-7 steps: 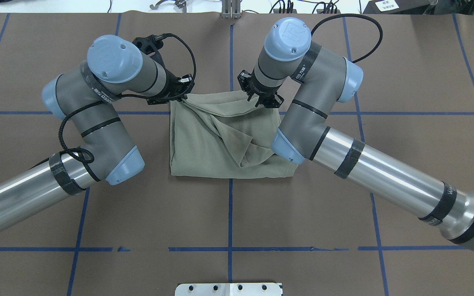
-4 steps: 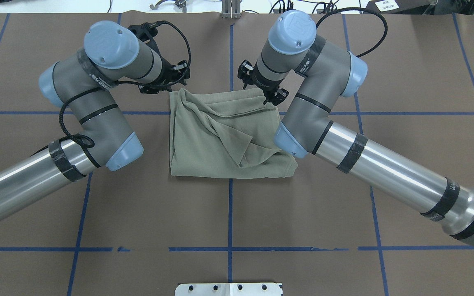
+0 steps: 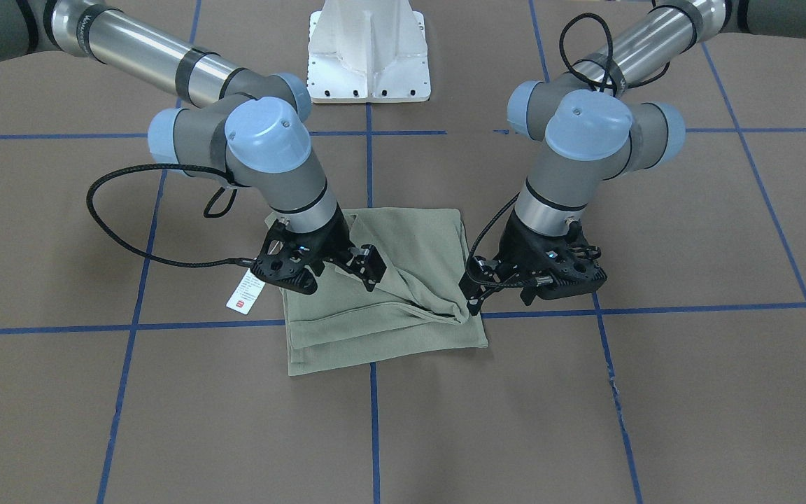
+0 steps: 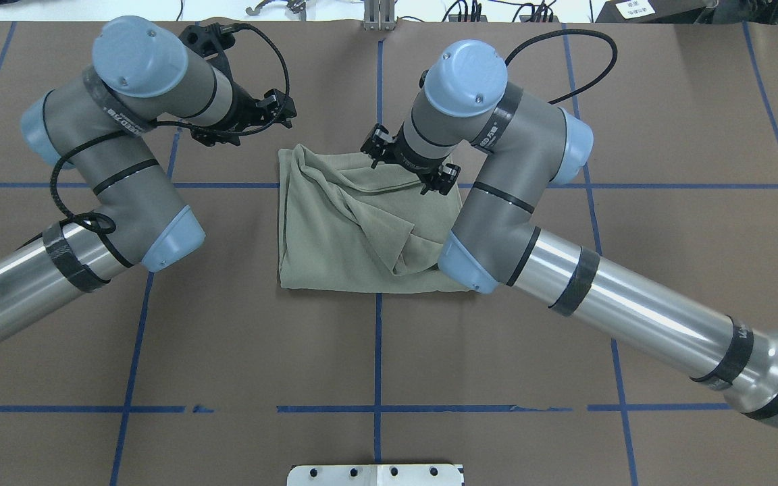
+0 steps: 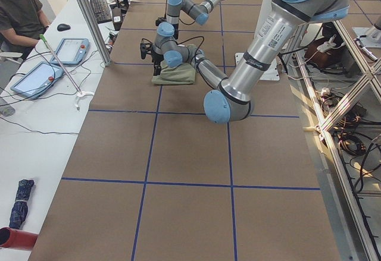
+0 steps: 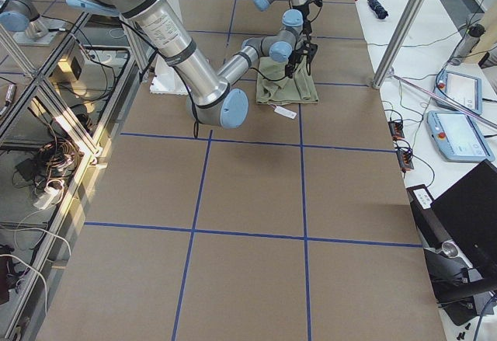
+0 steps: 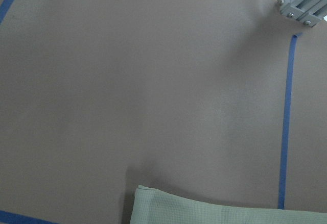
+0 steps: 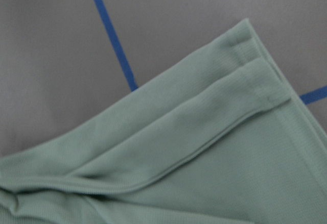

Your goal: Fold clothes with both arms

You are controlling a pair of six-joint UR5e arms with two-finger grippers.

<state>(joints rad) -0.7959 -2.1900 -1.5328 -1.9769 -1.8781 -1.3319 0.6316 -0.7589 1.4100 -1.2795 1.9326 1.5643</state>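
Left hand (image 4: 279,109): off the shirt (image 4: 342,229). A second ago it sat on the far left corner. It has since drawn back toward the far edge and out to the left, and is over bare desk (image 4: 240,158) with jaws apart and nothing between them. Left arm (image 4: 125,169) swung outward with it.

That far left corner of the shirt: let go, lying in loose bunched folds.

Right hand (image 3: 369,269): first eased off toward the far right corner, now shifted inward along the shirt's far edge, nearer the middle. Right elbow (image 4: 463,260) now covers the shirt's near right corner.
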